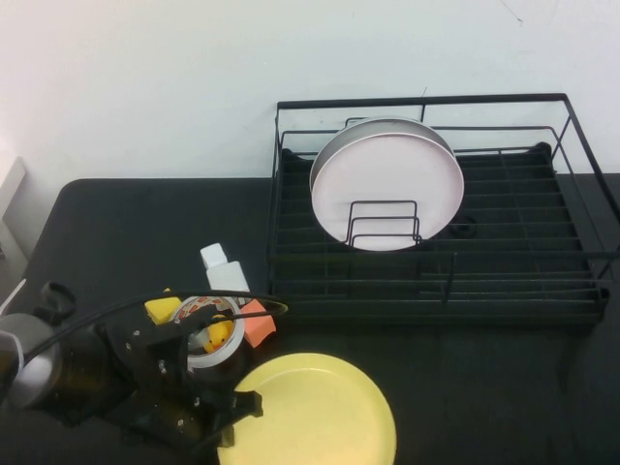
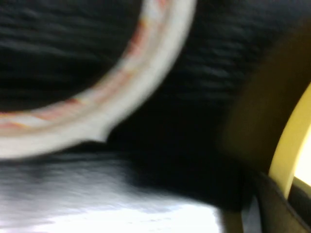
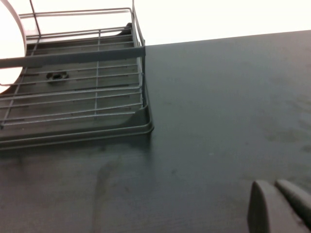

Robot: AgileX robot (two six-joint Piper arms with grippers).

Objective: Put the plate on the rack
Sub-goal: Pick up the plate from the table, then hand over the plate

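The yellow plate (image 1: 315, 412) lies flat on the black table at the front centre. My left gripper (image 1: 237, 417) is at the plate's left edge, shut, with one finger over the rim. The left wrist view shows the yellow rim (image 2: 286, 145) beside a dark finger (image 2: 277, 208). The black wire rack (image 1: 523, 262) stands at the back right, and its corner shows in the right wrist view (image 3: 97, 87). My right gripper (image 3: 274, 189) is out of the high view, shut and empty, well above bare table beside the rack.
A pale pink plate (image 1: 387, 179) stands upright in the rack's left half. Beside my left gripper lie a tape roll (image 1: 199, 315) with a small yellow duck (image 1: 219, 337) in it, a white bottle (image 1: 221, 266), a yellow block (image 1: 162, 310) and an orange block (image 1: 258, 325).
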